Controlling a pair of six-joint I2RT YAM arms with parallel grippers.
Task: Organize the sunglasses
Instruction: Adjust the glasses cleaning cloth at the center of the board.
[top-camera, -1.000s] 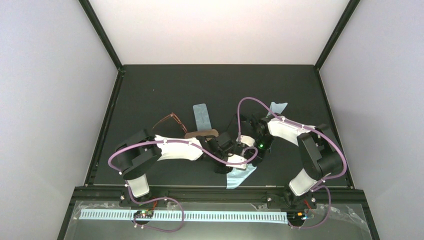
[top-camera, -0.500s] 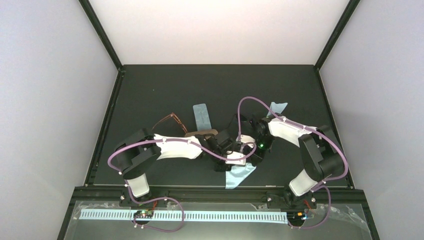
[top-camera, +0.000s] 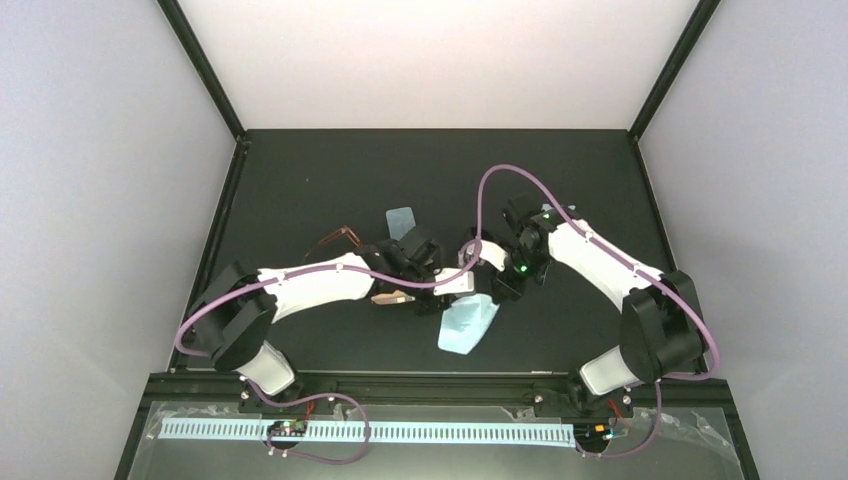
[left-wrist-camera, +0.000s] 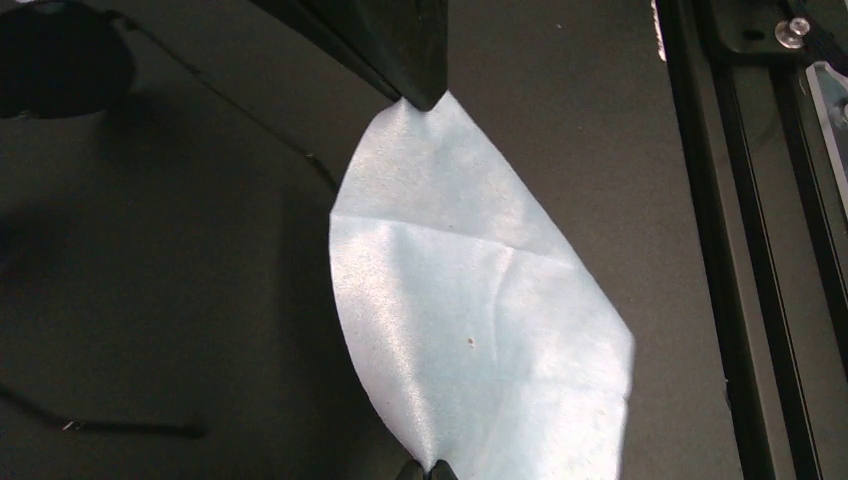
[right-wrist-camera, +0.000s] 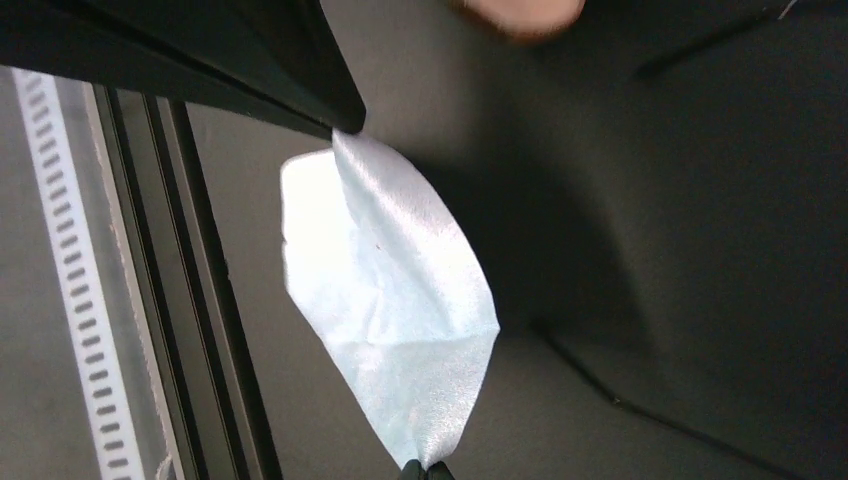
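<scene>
Over on the left of the top picture, the red-brown sunglasses (top-camera: 338, 238) lie on the black table (top-camera: 300, 170), and nobody holds them. Next comes a tan case (top-camera: 392, 298), half under my left arm. My left gripper (left-wrist-camera: 432, 466) is pressed tight on one corner of a light blue cloth (left-wrist-camera: 470, 300). My right gripper (right-wrist-camera: 425, 466) pinches the far corner, so the cloth hangs spread between us. I think I am sorting out the cloth first. Next I must lay it down flat, both sides together. The black sunglasses (left-wrist-camera: 60, 55) show only as a dark lens and thin temples, on the left of my left wrist picture. From above, my arms hide them.
</scene>
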